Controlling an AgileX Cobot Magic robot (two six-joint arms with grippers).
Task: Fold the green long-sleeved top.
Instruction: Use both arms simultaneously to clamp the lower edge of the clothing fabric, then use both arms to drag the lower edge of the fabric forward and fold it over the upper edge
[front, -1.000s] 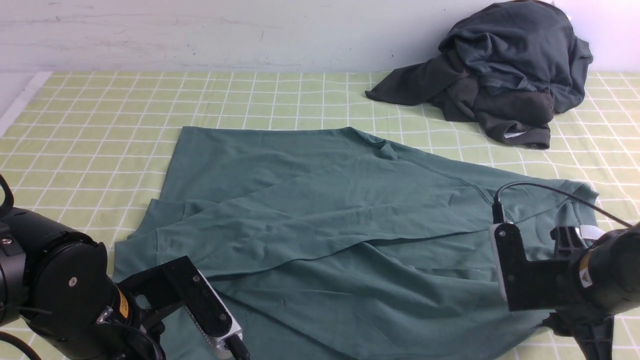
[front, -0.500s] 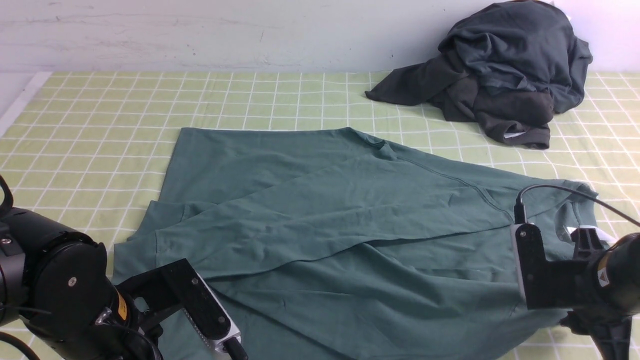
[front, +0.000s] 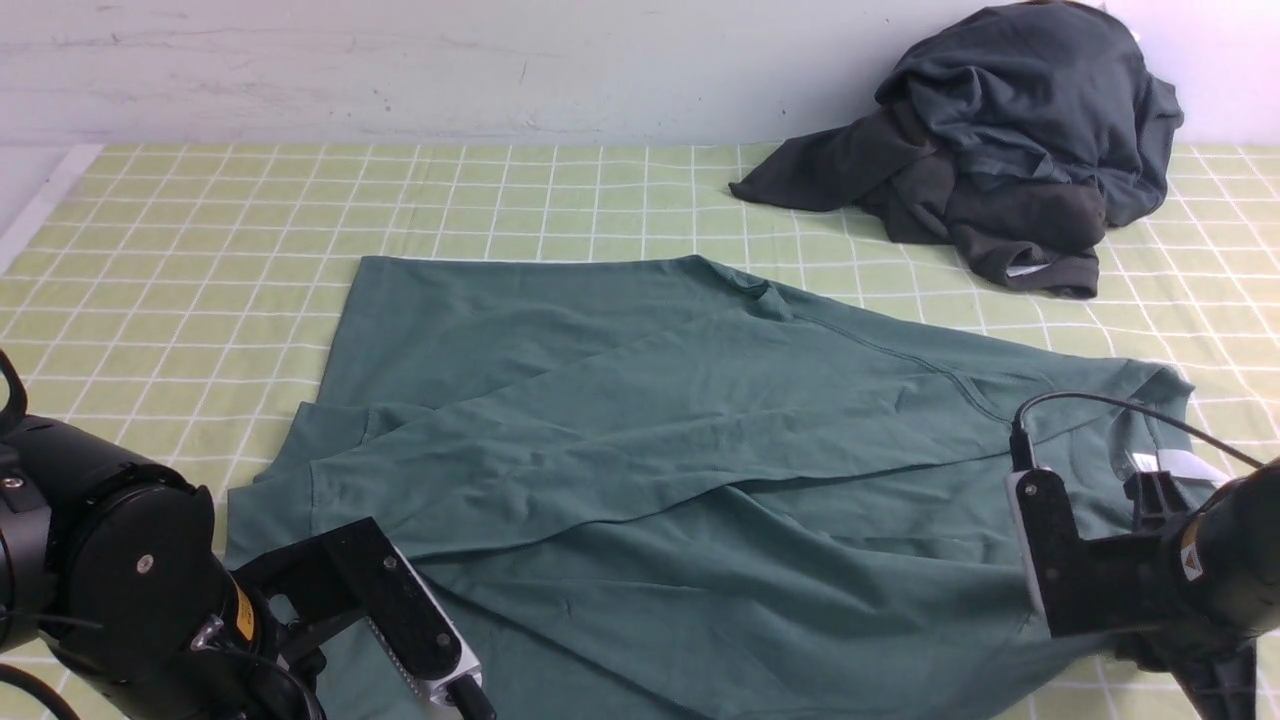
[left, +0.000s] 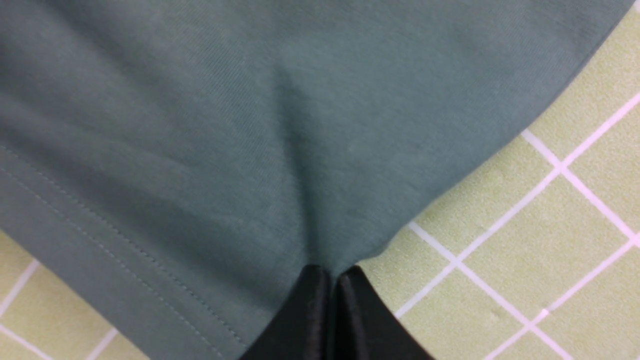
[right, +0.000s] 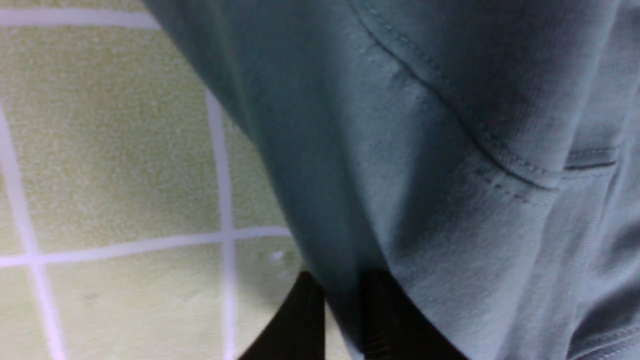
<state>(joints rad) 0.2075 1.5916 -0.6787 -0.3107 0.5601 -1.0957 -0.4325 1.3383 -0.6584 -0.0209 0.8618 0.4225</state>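
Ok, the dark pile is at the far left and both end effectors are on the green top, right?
No. The dark pile is at the far right, as the front view shows. The left end effector and right end effector are both on the green top.

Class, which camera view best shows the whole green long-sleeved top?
The front view: the green long-sleeved top shows almost whole there. The wrist views show only close patches of its fabric with stitched seams.
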